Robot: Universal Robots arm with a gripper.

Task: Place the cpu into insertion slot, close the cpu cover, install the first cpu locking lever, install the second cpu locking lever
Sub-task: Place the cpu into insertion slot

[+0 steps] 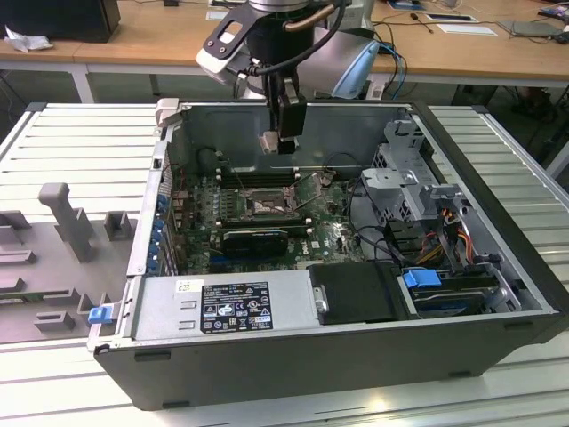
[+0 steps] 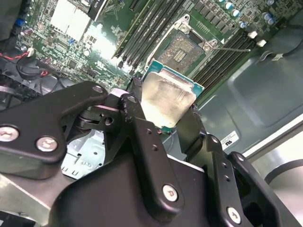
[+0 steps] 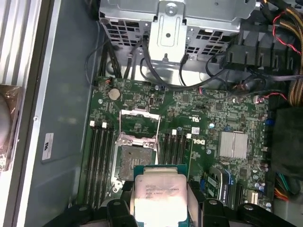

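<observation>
Silver square cpu [image 2: 168, 101] pinched between black fingers [image 2: 143, 137].

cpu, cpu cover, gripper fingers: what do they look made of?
cpu: pale silver-grey metal face, dull smeared sheen, on a green board rim. cpu cover: thin bright sheet metal, likely steel, glinting edges. gripper fingers: matte black, painted metal or plastic, cannot tell; silver screws set in.
</observation>
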